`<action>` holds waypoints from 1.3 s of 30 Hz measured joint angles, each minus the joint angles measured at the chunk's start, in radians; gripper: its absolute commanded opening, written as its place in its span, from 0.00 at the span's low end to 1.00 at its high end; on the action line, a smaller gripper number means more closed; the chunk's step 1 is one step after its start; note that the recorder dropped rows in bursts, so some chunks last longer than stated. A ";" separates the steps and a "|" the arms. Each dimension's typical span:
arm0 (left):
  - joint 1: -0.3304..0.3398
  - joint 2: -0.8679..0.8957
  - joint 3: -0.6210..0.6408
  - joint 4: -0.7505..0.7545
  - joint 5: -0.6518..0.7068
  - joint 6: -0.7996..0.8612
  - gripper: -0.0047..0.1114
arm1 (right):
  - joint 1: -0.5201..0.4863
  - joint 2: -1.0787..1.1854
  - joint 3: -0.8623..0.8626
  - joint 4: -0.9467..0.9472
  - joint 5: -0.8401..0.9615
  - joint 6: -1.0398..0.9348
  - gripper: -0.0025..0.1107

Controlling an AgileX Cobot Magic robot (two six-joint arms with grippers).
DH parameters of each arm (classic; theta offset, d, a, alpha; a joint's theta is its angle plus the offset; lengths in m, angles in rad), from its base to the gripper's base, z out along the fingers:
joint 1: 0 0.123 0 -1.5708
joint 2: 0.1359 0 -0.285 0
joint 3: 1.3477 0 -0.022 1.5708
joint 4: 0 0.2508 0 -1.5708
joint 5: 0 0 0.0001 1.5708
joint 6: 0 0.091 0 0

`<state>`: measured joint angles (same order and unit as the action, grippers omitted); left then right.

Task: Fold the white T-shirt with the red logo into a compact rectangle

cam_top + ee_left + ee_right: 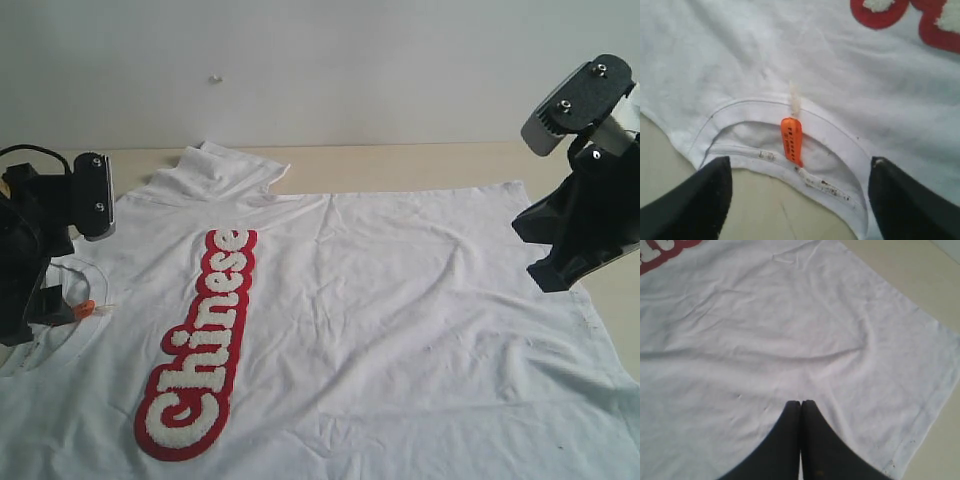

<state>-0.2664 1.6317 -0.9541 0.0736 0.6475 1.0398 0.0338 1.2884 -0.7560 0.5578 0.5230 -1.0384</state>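
The white T-shirt (380, 310) lies spread flat on the table, collar to the left and hem to the right. Its red logo (200, 345) spelling "Chinese" runs lengthwise across the chest. An orange neck tag (791, 140) sits inside the ribbed collar (835, 135). My left gripper (800, 172) hovers open over the collar, one black finger on each side of the neck opening. Over the shirt's hem end my right gripper (801, 404) is shut, fingertips pressed together with no cloth between them, above plain white fabric (790, 340).
A sleeve (225, 172) is folded up at the back left. Bare beige table (420, 160) shows behind the shirt and at the right edge (940, 440). A pale wall (320, 60) rises behind the table.
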 measured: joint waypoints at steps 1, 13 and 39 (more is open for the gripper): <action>0.000 0.000 0.000 0.000 0.000 0.000 0.53 | 0.000 0.000 0.000 0.000 0.000 0.000 0.02; 0.076 0.051 0.000 0.049 0.084 0.297 0.37 | 0.000 0.000 0.000 0.002 -0.002 0.000 0.02; 0.155 0.237 -0.146 0.019 0.073 0.363 0.41 | 0.000 0.000 0.000 0.004 -0.031 -0.002 0.02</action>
<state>-0.1114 1.8690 -1.0996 0.0924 0.7209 1.4029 0.0338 1.2884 -0.7560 0.5618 0.4919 -1.0404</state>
